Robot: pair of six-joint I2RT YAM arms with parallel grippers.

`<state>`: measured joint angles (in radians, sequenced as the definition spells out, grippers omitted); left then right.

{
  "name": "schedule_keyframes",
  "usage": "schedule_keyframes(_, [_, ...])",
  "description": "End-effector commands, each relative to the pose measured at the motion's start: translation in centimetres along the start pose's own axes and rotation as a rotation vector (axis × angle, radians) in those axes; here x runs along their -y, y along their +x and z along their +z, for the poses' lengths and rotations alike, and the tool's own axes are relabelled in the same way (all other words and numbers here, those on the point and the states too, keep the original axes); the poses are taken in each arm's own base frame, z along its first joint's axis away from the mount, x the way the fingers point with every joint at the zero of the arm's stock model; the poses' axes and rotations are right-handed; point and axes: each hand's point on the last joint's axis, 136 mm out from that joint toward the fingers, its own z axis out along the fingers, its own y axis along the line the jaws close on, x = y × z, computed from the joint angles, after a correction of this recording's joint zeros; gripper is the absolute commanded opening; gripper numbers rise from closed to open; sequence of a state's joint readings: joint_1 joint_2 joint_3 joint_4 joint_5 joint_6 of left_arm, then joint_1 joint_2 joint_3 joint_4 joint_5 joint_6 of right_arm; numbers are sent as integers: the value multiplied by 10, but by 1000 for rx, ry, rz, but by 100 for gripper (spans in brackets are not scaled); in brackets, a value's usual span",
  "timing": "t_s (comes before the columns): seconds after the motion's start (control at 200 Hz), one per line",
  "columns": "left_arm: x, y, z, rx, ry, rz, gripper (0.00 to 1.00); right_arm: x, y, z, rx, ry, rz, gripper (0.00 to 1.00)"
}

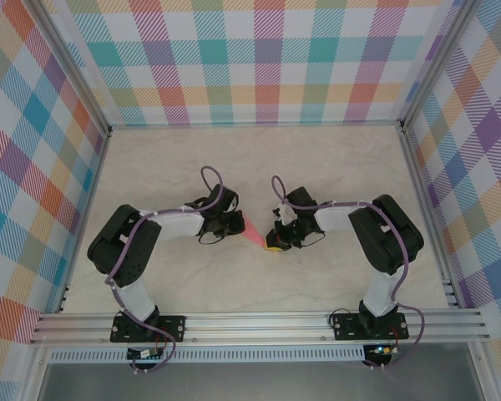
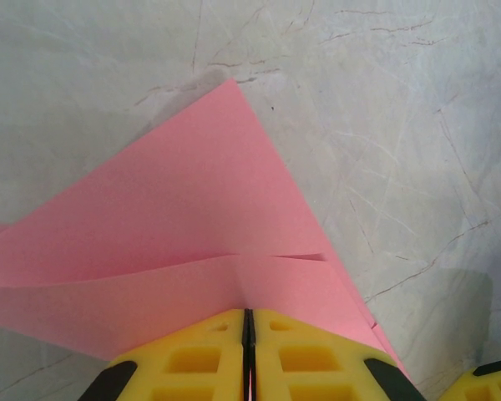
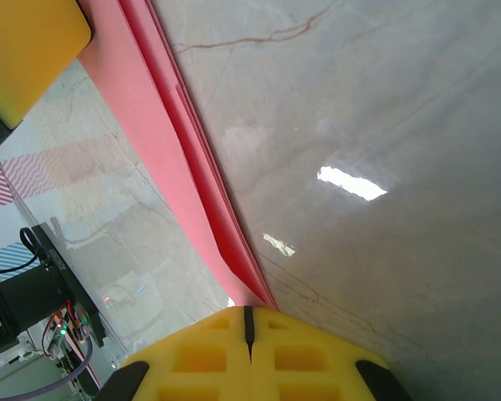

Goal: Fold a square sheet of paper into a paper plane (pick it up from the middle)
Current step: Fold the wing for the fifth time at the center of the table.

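The salmon-pink sheet of paper (image 1: 255, 233) is folded into a pointed, layered shape and hangs between my two grippers just above the table. My left gripper (image 1: 239, 223) is shut on its wide end; in the left wrist view the yellow jaws (image 2: 248, 313) pinch a centre crease, and the paper (image 2: 192, 209) spreads out to a point. My right gripper (image 1: 275, 243) is shut on the other end. In the right wrist view the paper (image 3: 142, 92) runs edge-on from the jaws (image 3: 249, 309) toward the left gripper's yellow finger (image 3: 25, 42).
The pale marble tabletop (image 1: 259, 159) is walled by plaid panels (image 1: 259, 58) at the back and both sides. An aluminium rail (image 1: 259, 322) runs along the near edge by the arm bases. Purple cables (image 1: 210, 175) loop above each wrist.
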<state>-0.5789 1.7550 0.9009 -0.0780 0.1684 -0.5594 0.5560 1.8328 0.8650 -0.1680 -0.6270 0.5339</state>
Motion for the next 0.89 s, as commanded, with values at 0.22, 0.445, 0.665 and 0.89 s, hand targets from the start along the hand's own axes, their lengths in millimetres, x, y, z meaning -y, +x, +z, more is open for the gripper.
schedule_keyframes(0.22, [-56, -8, 4, 10, -88, -100, 10, 69, 40, 9, -97, 233, 147, 1])
schedule_keyframes(0.445, [-79, -11, 0, 36, -76, -199, 10, 70, 41, 8, -95, 235, 148, 1])
schedule_keyframes(0.665, [-100, -17, -6, 62, -82, -278, 10, 69, 41, 8, -96, 235, 145, 1])
schedule_keyframes(0.89, [-115, -28, -11, 87, -96, -319, 10, 70, 41, 7, -95, 237, 148, 0])
